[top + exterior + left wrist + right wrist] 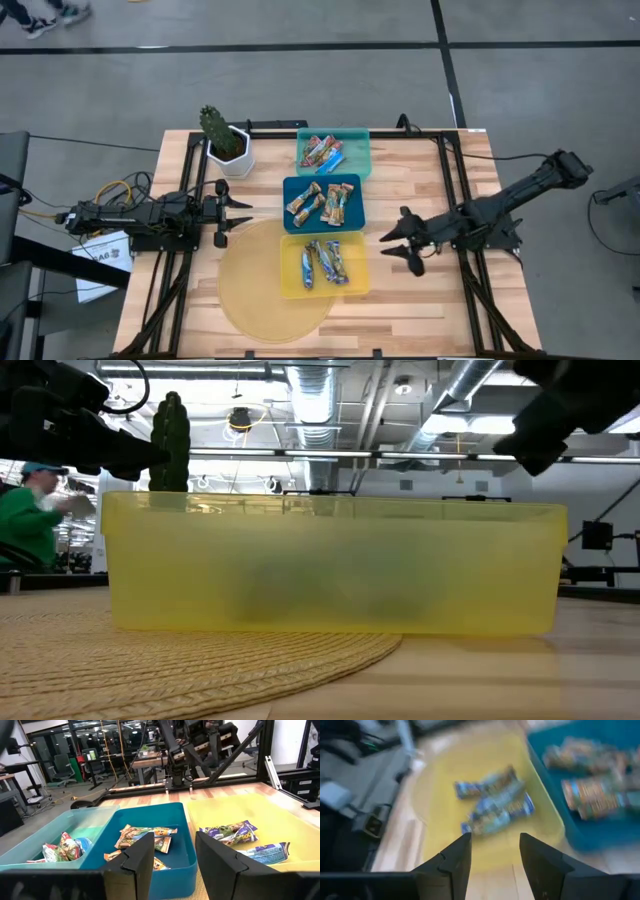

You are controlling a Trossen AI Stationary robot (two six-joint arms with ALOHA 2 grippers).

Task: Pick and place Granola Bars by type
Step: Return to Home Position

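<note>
The granola bars lie sorted in three trays set in a column: red-multicolour ones in the teal tray (333, 152), tan-brown ones in the blue tray (322, 202), blue-white ones in the yellow tray (323, 264). My left gripper (222, 214) hovers open left of the blue tray, holding nothing. My right gripper (398, 247) hangs open to the right of the yellow tray, also empty. In the left wrist view the open fingers (172, 862) frame the blue tray (145, 845). In the right wrist view the fingers (492, 857) point at the blue-white bars (495, 800).
A potted cactus (225, 140) stands at the far left of the trays. A round woven mat (260, 290) lies under the yellow tray's left part. In the low view the yellow tray (330, 565) fills the middle. A person in green (25, 520) is in the room behind.
</note>
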